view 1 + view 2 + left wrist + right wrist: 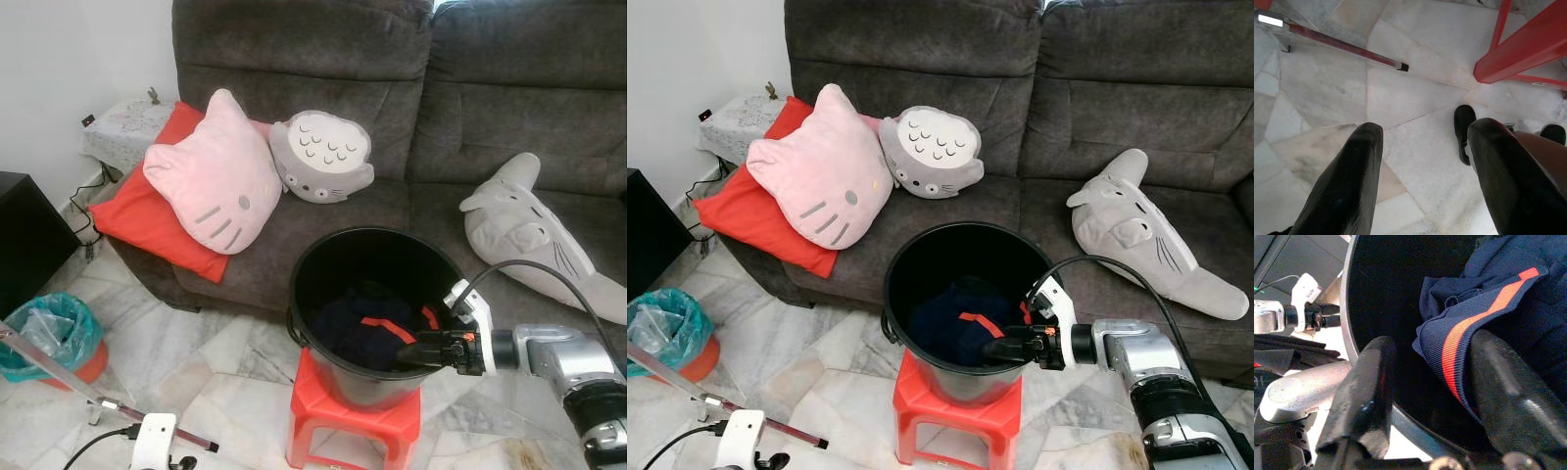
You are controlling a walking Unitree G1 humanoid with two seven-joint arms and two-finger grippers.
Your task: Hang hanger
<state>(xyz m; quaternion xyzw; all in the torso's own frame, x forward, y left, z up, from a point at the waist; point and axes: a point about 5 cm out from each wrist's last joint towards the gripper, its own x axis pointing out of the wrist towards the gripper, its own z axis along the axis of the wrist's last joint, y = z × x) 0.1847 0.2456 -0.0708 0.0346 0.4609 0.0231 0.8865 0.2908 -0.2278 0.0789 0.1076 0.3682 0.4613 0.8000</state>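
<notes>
Here the right gripper [1004, 350] reaches over the near rim of the black bucket [921, 257] on the red stool [955, 416], its fingers spread, both inside the wall and one against the navy garment with an orange stripe [1484, 308]. No hanger can be made out; it may lie hidden under the cloth. Closing now would likely pinch the garment. The left gripper [1420, 161] hangs spread above the marble floor [1415, 98].
</notes>
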